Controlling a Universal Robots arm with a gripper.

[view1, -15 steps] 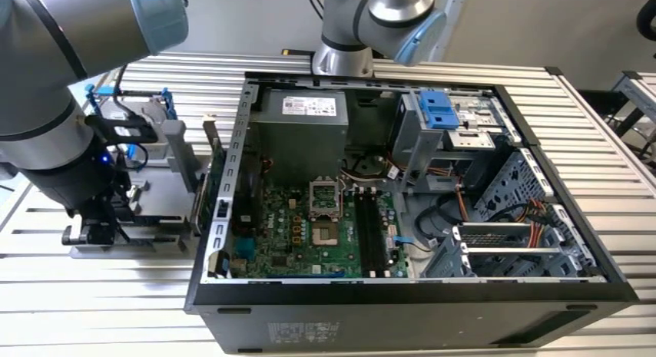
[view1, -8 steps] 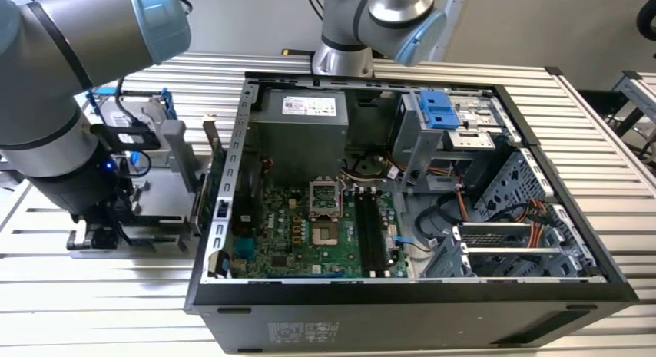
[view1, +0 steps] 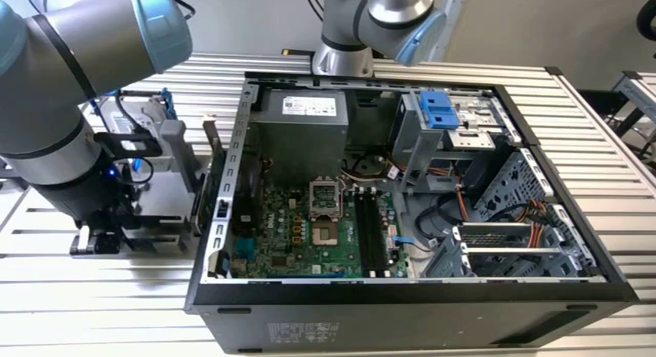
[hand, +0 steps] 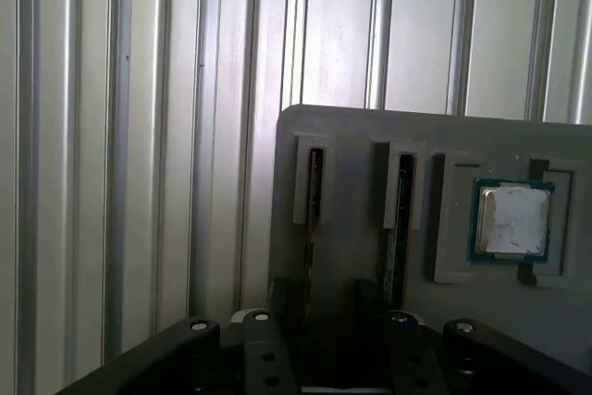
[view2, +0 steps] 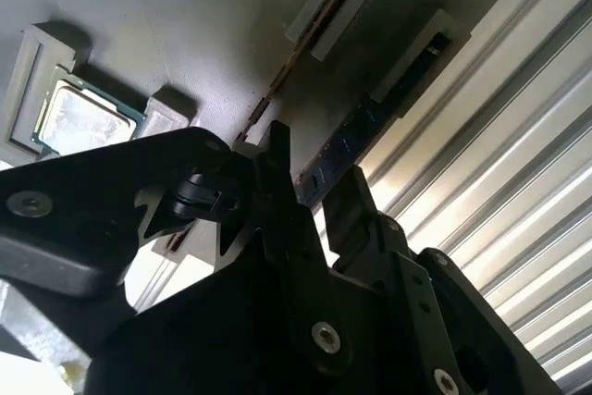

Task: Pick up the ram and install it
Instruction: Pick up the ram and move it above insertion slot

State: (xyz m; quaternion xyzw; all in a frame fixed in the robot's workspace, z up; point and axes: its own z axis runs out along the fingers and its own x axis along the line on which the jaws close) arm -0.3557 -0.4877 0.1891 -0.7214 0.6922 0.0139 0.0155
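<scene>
Two rams stand on edge in slots of a grey tray [hand: 351, 136]. The ram [hand: 314, 193] farther from the processor lies between the fingers of my gripper [hand: 326, 291], which is open and straddles its near end. In the second wrist view the same dark ram [view2: 381, 116] runs in between the two black fingers [view2: 277, 159] of the gripper [view2: 313, 178]. The other ram [hand: 400, 215] stands just outside the fingers. In the exterior view the gripper [view1: 103, 236] hangs low over the tray [view1: 154, 219], on the exterior view's left of the open computer case.
A square silver processor [hand: 511, 219] sits in a pocket of the tray beside the rams. The open case [view1: 410, 299] holds a green motherboard with black memory slots [view1: 371, 230], a power supply and drive cages. Ribbed metal table [hand: 111, 136] surrounds the tray.
</scene>
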